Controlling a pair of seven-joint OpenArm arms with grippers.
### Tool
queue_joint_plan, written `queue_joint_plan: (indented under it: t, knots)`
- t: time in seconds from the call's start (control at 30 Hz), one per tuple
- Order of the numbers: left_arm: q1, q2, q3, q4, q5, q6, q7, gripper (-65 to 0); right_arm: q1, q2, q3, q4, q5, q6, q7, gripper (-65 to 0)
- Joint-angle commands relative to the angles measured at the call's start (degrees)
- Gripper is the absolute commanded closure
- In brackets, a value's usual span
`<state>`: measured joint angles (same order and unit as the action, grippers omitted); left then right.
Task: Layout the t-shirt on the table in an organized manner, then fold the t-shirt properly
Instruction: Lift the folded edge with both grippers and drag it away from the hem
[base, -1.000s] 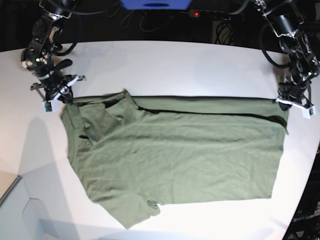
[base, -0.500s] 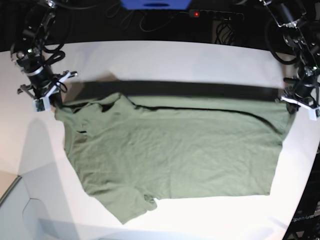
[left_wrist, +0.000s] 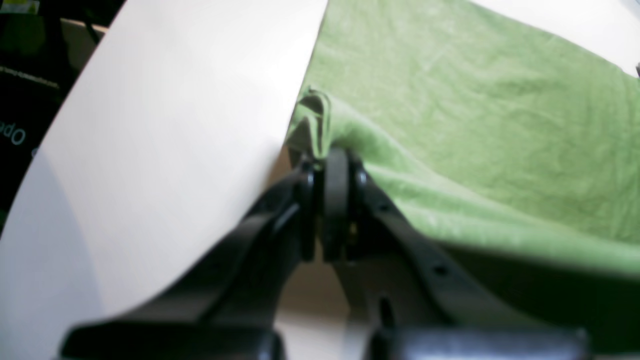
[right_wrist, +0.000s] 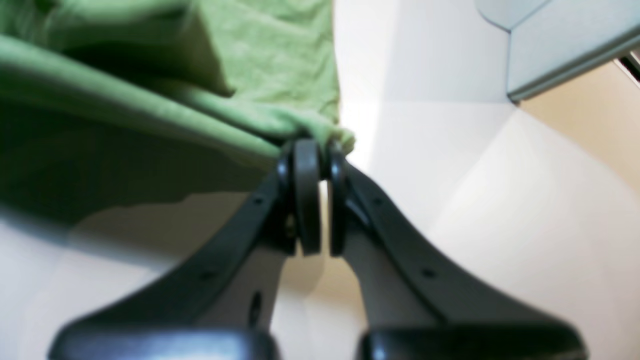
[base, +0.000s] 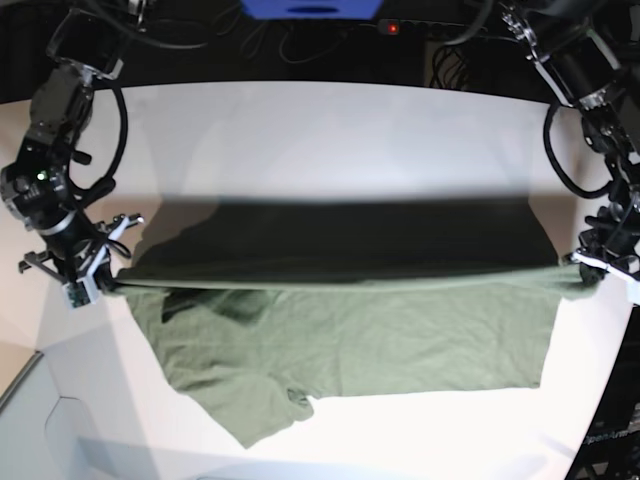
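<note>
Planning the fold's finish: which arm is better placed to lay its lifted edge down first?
Probably neither: the left gripper and the right gripper each pinch one end of the t-shirt edge, stretched level.

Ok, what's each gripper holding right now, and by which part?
Both hold the t-shirt: the left gripper pinches a corner of its hem end, and the right gripper pinches its edge at the collar-and-sleeve end.

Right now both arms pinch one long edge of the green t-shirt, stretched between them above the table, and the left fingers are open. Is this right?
Not quite. The left fingers are shut on the t-shirt, as the left wrist view shows. The rest holds: the right gripper pinches the other end, and the edge is stretched between them above the table.
</note>
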<state>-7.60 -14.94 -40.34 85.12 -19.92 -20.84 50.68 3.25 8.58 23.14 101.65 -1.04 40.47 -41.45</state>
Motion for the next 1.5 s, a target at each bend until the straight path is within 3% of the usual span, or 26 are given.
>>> queue_joint_plan:
  t: [0.0,0.37,0.57,0.83,1.47]
  knots:
    - [-0.8,-1.6,-0.3,0.9,-0.3,0.1,-1.3,-0.1,0.5,0.7,0.3,1.0,0.3,-0.5,0.5,0.0]
    - [4.7,-1.5,-5.2,1.2,-0.8,0.0,-1.3,-0.1,-9.8,0.2,2.8,1.3,0.5,-0.5,0.4,0.0]
    - [10.2,-1.4,-5.2,0.9,-0.8,0.0,-1.3,-0.1,-17.4,-2.8,6.9,1.3,0.6,-0.5,0.9,0.0]
    - [15.4,-1.4,-5.2,1.3,-0.9,0.0,-1.0,-0.1,-25.3,-6.0,8.2,1.3,0.6,-0.5,6.2,0.0]
    - [24.7,-1.4,-4.7,1.2,-0.5,0.0,-1.0,-0.1,-29.0,-6.0,7.9,2.7,0.6,-0.5,6.2,0.0]
